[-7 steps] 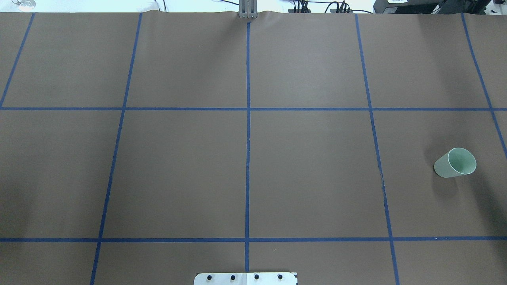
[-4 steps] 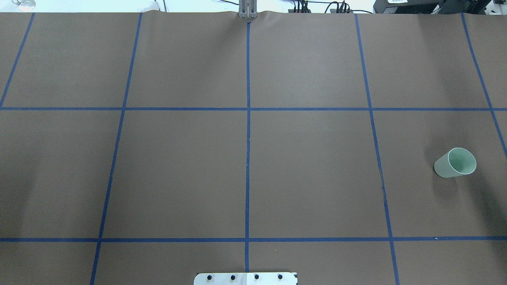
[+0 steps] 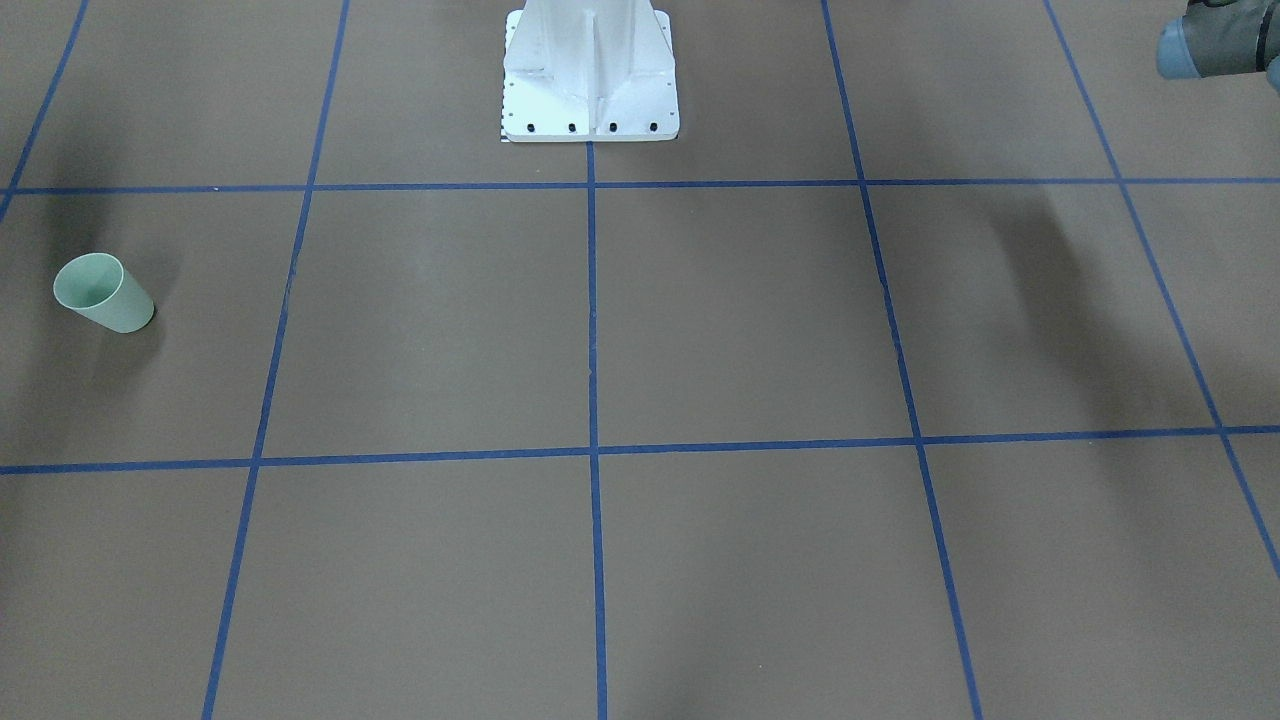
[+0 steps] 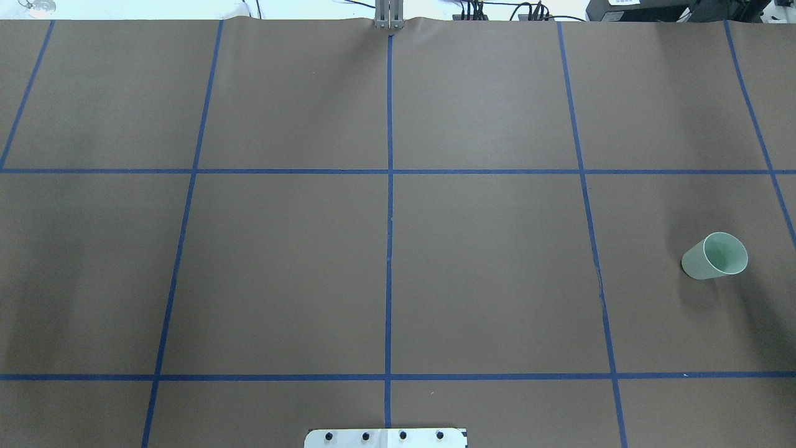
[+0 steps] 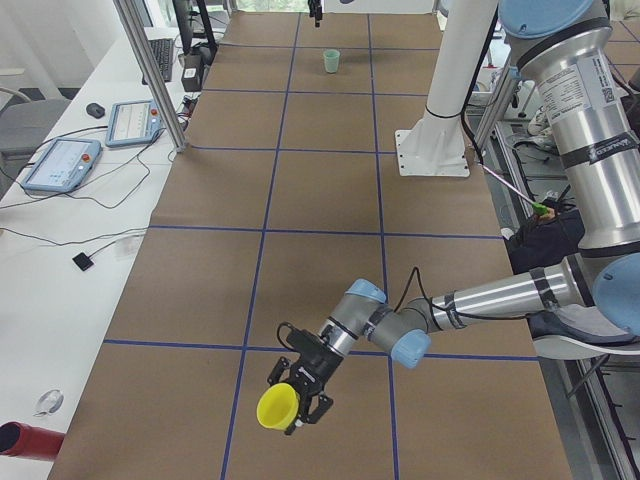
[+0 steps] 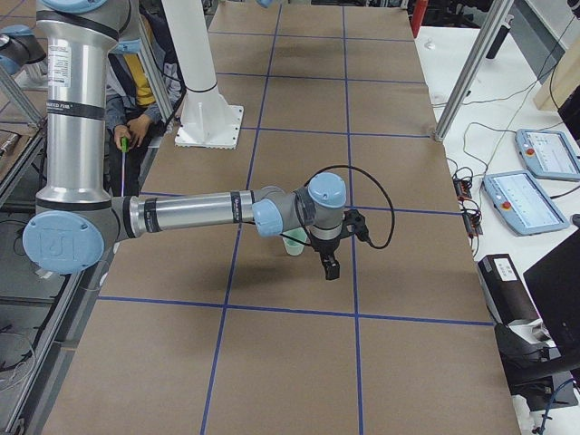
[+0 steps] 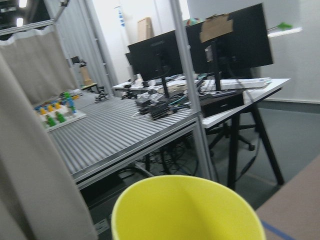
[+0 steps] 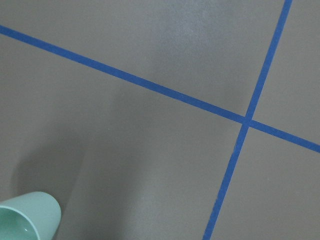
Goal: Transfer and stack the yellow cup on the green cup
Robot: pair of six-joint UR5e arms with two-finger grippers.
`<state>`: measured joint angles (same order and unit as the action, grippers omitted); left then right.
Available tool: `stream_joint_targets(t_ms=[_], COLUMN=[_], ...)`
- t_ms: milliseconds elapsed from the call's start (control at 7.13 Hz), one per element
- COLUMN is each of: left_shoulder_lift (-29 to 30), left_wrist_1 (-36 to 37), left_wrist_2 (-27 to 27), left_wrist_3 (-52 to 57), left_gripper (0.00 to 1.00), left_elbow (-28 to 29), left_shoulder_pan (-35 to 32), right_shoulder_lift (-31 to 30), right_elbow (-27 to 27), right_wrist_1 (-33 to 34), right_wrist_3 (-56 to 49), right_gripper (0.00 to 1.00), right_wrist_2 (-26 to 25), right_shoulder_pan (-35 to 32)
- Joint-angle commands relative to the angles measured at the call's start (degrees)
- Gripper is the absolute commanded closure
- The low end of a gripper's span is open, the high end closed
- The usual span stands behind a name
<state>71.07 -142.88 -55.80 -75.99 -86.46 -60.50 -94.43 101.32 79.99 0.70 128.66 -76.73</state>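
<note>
The green cup [image 4: 715, 255] stands upright, mouth up, on the brown tabletop [image 4: 280, 267], out towards the robot's right end, inside one of the squares marked by blue tape lines [image 4: 389, 249]. It stands alone, touching no tape.

The right arm reaches low across that end, and the right end effector [image 6: 328, 267] hangs near the green cup with its fingers pointing down. The fingers are wide open. The right wrist camera catches only part of the cup in its lower left corner.

Well apart from it, at the other end of the tabletop, the yellow cup [image 5: 277, 406] sits at the tip of the left end effector [image 5: 305, 415], tipped over so its open mouth faces outward. The fingers are clamped on it. In the left wrist view the yellow rim fills the bottom.

The white base column [image 3: 590, 80] stands between the two arms.
</note>
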Motion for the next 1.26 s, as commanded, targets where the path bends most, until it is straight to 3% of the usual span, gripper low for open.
stream_joint_targets(t_ms=[0, 280, 561, 841, 981, 1121], left_shoulder_lift=[6.60, 12.92, 16.98, 21.37, 26.96, 29.63], left_wrist_1=[-9.31, -15.91, -21.64, -22.09, -24.62, -27.34], left_wrist_2=[0.08, -2.98, -17.70, -27.38, -32.22, -36.97], left_wrist_3=[7.66, 17.92, 24.70, 32.19, 33.96, 35.63], left_gripper=[0.75, 0.74, 0.77, 0.71, 0.70, 0.72], left_elbow=[-0.20, -2.03, -6.42, -10.55, -10.92, -10.93], left_shoulder_pan=[-0.05, 0.12, 0.38, 5.72, 9.31, 12.92], right_shoulder_lift=[1.71, 1.80, 2.24, 5.29, 7.05, 8.72], right_elbow=[0.90, 2.04, 3.27, 3.10, 3.10, 3.10], right_wrist_1=[-0.09, -0.10, -0.10, -0.44, -0.53, -0.53], right_wrist_3=[0.00, 0.09, 0.26, 0.18, 0.18, 0.35], right_gripper=[0.00, 0.00, 0.00, 0.00, 0.00, 0.00], right_wrist_2=[0.10, 0.10, 0.19, 1.15, 1.94, 3.86], right_shoulder_pan=[0.00, 0.00, 0.00, 0.70, 0.70, 0.70])
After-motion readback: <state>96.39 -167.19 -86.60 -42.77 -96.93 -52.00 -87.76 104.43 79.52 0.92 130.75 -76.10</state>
